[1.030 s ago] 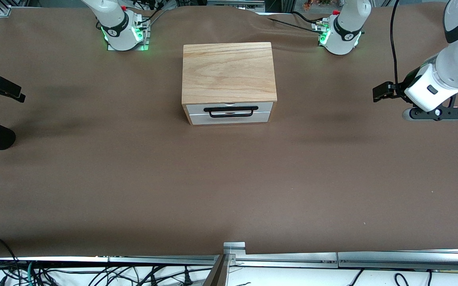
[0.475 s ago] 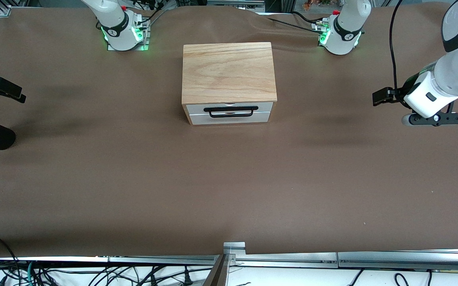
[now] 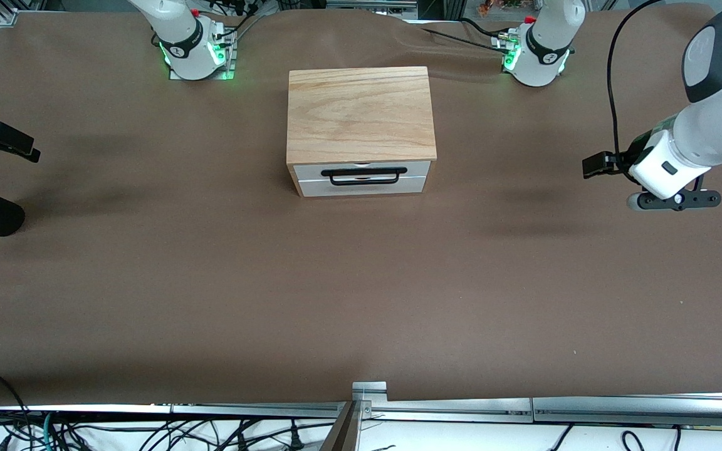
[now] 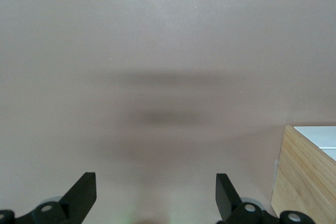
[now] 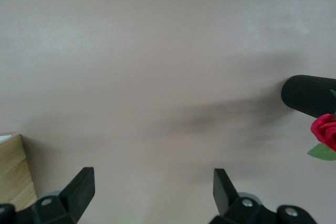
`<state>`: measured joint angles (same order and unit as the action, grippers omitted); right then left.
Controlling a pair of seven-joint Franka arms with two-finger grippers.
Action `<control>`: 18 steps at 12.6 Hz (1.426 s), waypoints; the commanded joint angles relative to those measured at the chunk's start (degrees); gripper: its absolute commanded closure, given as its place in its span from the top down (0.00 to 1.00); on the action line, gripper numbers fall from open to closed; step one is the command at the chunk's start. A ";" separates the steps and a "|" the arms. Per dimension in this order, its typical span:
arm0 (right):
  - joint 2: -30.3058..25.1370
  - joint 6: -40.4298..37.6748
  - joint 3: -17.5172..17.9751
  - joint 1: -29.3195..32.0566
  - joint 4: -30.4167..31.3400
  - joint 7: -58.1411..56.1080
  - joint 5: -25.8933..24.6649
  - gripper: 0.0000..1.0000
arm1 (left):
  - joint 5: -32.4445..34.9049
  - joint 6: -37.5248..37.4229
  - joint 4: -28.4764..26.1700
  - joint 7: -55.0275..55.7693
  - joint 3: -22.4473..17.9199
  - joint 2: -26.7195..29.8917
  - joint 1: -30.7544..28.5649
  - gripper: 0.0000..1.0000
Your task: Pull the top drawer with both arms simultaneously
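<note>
One light-wood box (image 3: pixel 360 114); two white drawer fronts, the top drawer (image 3: pixel 361 170) among them; one black bar handle (image 3: pixel 363 175); four robot arms; one red rose (image 5: pixel 324 130).

left tool (image 4: pixel 152 203): spread wide, aloft | right tool (image 5: pixel 149 200): spread wide, aloft

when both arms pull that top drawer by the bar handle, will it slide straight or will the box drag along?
The handle looks rigid and wide, so paired pulls should stay straight. The box sits loose on cloth, probably dragging. The top drawer looks shallow, likely light.
</note>
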<state>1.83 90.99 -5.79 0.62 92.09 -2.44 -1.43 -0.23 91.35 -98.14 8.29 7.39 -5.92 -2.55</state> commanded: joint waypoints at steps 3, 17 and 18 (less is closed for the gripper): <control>0.37 -0.90 0.51 0.61 -1.21 -0.28 -0.77 1.00 | 0.32 6.64 -8.20 0.15 0.78 4.07 -1.05 1.00; 3.44 -2.84 0.95 0.09 -0.86 0.15 -0.33 1.00 | -2.23 9.35 -14.97 -0.65 2.28 11.63 -3.16 1.00; 4.92 -2.84 0.95 -0.44 -1.12 0.15 1.06 1.00 | -2.23 12.16 -16.81 -0.65 2.28 11.63 -3.16 1.00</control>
<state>4.59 89.02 -5.40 0.54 92.14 -2.31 -1.24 -1.07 98.94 -110.51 8.29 8.94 4.10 -4.53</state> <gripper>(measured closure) 0.000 0.000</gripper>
